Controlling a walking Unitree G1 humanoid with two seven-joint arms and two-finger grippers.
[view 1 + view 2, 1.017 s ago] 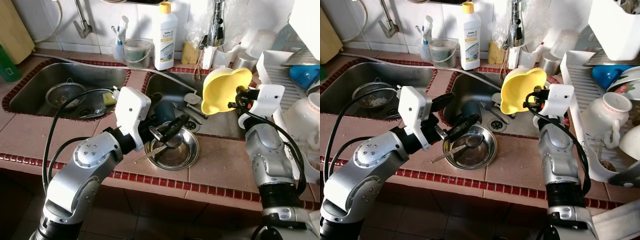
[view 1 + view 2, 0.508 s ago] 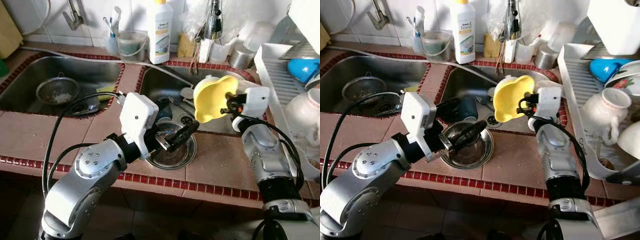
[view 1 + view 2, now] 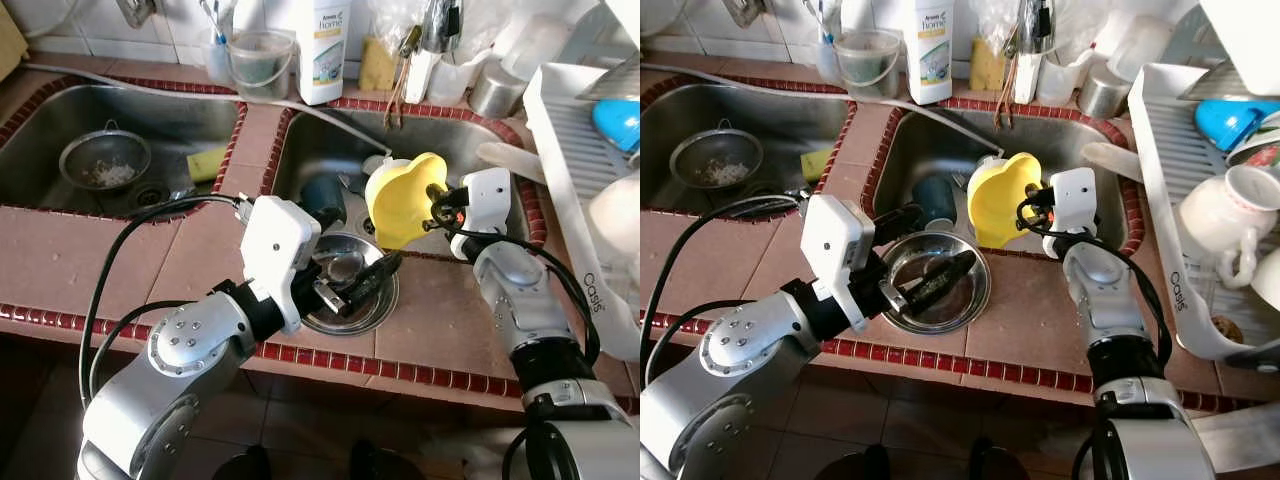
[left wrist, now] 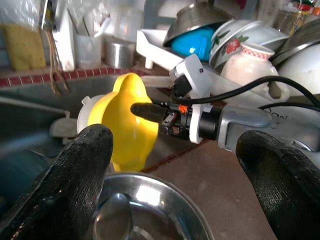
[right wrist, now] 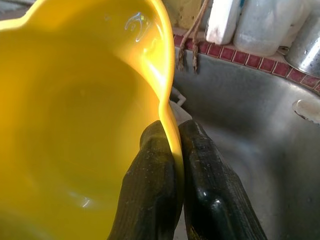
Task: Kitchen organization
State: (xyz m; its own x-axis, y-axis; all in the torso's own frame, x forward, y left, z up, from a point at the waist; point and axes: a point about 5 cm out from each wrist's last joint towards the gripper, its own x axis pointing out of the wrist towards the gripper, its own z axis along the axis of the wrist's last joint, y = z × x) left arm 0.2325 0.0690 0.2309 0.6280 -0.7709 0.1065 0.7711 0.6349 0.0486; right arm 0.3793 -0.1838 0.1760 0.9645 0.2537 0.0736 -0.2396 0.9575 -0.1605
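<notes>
My right gripper [image 3: 437, 196] is shut on the rim of a yellow bowl [image 3: 400, 195], and its fingertips [image 5: 170, 150] pinch the rim from both sides. The bowl hangs tilted over the front part of the right sink [image 3: 330, 135]. A steel bowl [image 3: 975, 300] with a spoon [image 4: 115, 217] in it sits on the tiled counter just in front of that sink. My left gripper [image 3: 947, 235] hovers open over the steel bowl, its fingers [image 4: 75, 185] wide apart and holding nothing. The yellow bowl is just beyond the steel bowl's far rim.
A white dish rack [image 3: 570, 150] full of bowls and cups stands at the right. A detergent bottle [image 3: 322, 50], tubs and a steel cup [image 3: 490, 95] line the back ledge. A dark cup [image 3: 322, 198] lies in the right sink; the left sink holds a strainer [image 3: 105, 165] and a sponge [image 3: 205, 162].
The camera has shifted and tilted down. My right gripper has brought the yellow bowl lower and leftward, closer to the steel bowl. My left gripper stays open over the steel bowl.
</notes>
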